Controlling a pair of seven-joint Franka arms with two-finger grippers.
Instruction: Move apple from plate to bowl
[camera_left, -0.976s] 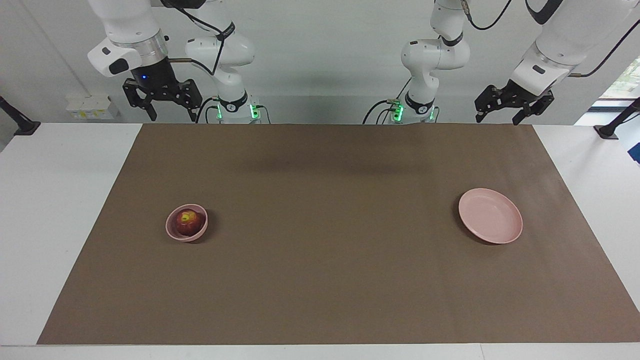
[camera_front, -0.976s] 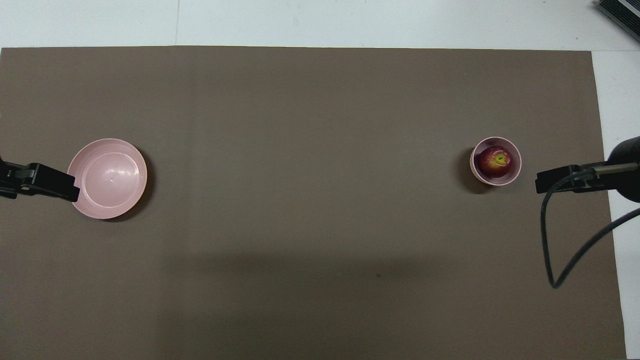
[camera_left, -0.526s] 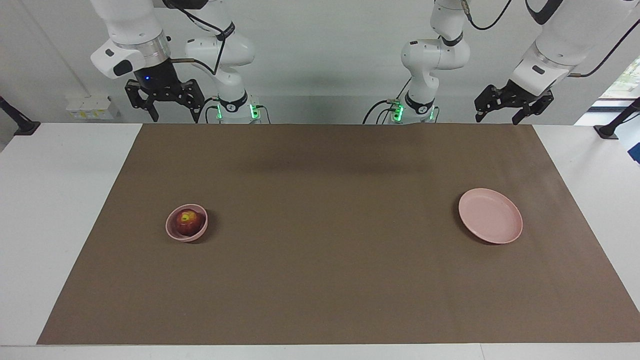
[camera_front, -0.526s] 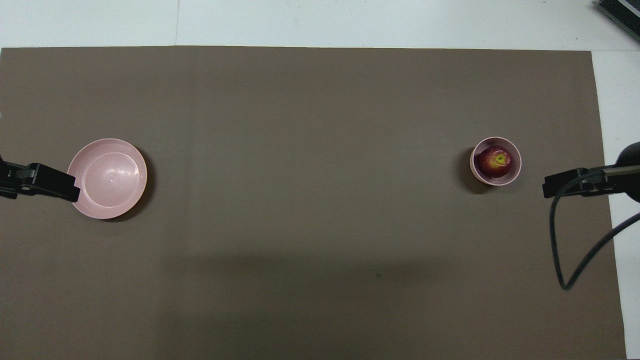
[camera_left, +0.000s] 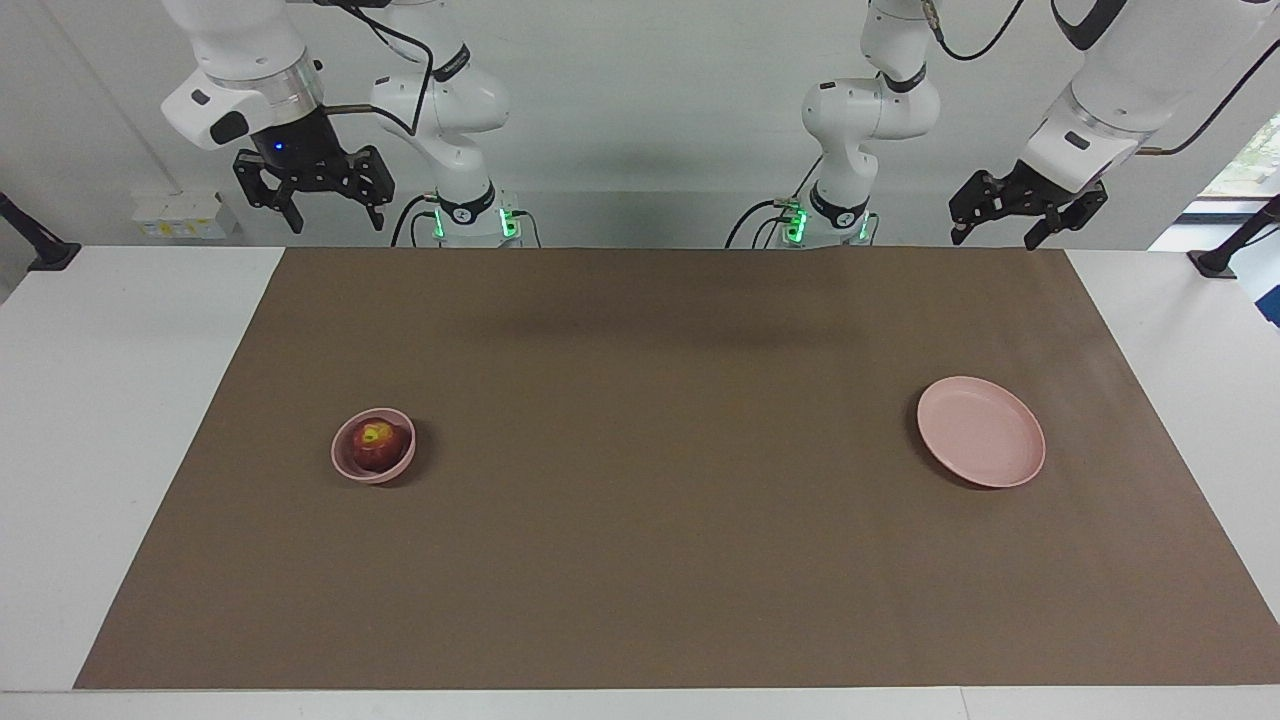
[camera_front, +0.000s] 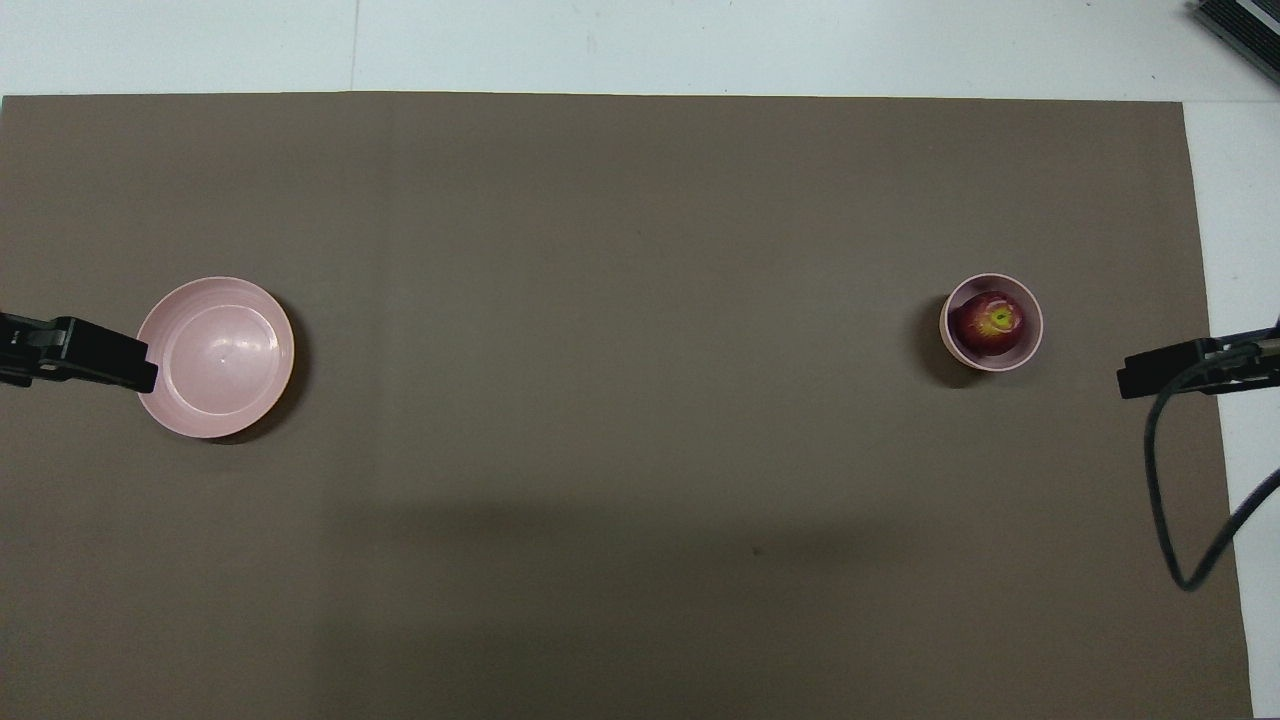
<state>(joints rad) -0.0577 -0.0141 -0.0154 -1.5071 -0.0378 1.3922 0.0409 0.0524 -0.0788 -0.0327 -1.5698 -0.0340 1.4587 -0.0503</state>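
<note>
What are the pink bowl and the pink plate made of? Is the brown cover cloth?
The bowl and plate look like matte plastic: even pale pink, soft sheen. The brown cover looks more like paper: flat, dull, straight-edged.

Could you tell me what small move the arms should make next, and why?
Probably none beyond parking: the apple already sits in the bowl, the plate is bare, and the right gripper and left gripper hang open, raised near the robots' bases.
</note>
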